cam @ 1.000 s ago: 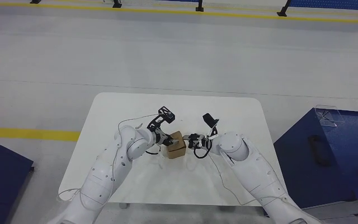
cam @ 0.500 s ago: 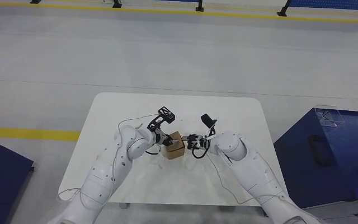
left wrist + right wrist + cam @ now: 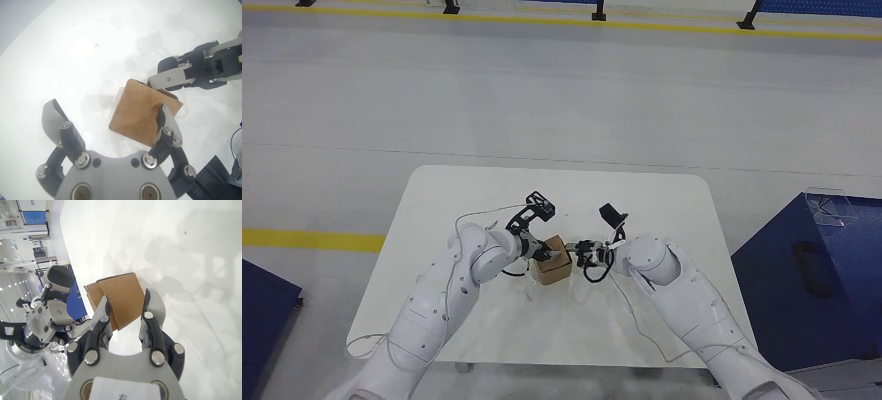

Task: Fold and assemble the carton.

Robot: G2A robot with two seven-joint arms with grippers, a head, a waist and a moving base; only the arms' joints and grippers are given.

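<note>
where the carton (image 3: 555, 259) sits on the table (image 3: 442, 200), left tool (image 3: 106, 107) and right tool (image 3: 127, 296) open beside it

1. White table (image 3: 442, 210); rounded corners; top plain and flat.
2. Brown carton (image 3: 555, 262) sits directly on it; around the middle, nearer the robot's side.
3. Small speck (image 3: 97, 44) on the surface, apart from carton.
</note>
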